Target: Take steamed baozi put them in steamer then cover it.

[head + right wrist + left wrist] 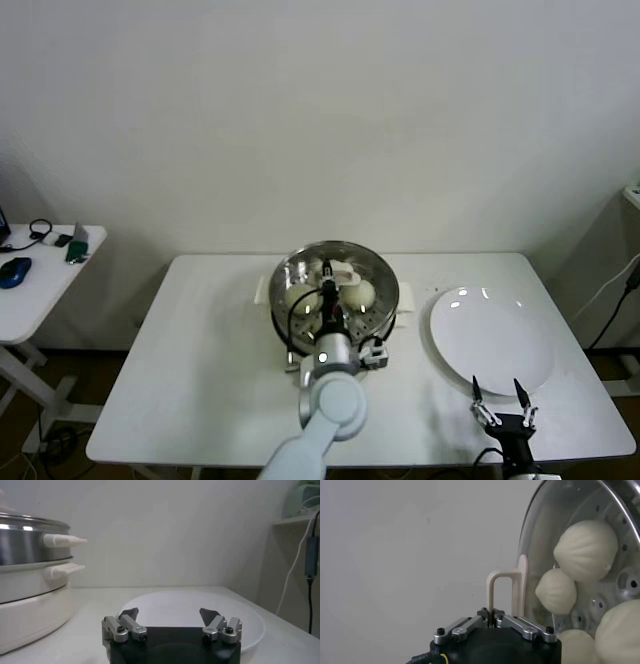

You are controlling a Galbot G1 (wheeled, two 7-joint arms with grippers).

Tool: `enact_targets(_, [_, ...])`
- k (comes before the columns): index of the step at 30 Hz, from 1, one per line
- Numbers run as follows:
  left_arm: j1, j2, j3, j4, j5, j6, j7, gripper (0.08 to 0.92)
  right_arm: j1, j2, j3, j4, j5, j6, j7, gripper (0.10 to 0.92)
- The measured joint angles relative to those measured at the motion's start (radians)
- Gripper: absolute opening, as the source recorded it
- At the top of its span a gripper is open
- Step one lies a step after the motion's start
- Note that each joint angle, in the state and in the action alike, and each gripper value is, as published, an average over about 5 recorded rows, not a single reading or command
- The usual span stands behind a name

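- Our left gripper [327, 268] reaches out over the steamer [380, 272], its arm running up the middle of the head view from the near table edge.
- From the left wrist view we see that gripper's [492, 621] fingers pinched tight on the foot of a cream arched handle [506, 591] — the handle of a clear domed lid [536, 555] that stands just past the fingertips.
- Through the lid we see the steamed baozi [586, 543] lying on the perforated steel tray [626, 581], beyond and below the handle; four pale domes show there, two of them cut off by the picture's edge.
- In the head view we make out two of the buns inside the pot, one on each side of the left gripper, the others hidden by the arm.
- Steamer and its cream base sit at the middle of the white table [190, 350], toward the far edge.
- Our right gripper [503, 405] waits low at the near right of the table, fingers spread wide and holding nothing — well apart from the steamer [27, 565].
- We see it [170, 620] hovering just before the near rim of a flat white plate [250, 625], which lies right of the pot.
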Motion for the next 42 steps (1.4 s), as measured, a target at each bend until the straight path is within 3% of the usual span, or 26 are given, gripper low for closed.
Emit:
enact_targets(24, [0.002, 0.000, -0.002, 0.010, 0.003, -0.013, -0.006, 0.145, -0.012, 0.004, 0.007, 0.009, -0.011, 0.014, -0.001, 0.823])
enact_targets(27, [0.002, 0.000, 0.001, 0.003, 0.000, -0.016, -0.004, 0.199, -0.012, 0.004, 0.007, 0.011, -0.011, 0.012, -0.001, 0.823])
enact_targets(42, [0.035, 0.000, 0.032, -0.079, -0.044, -0.016, 0.026, 0.629, -0.012, -0.009, 0.003, 0.023, -0.001, -0.022, -0.002, 0.823])
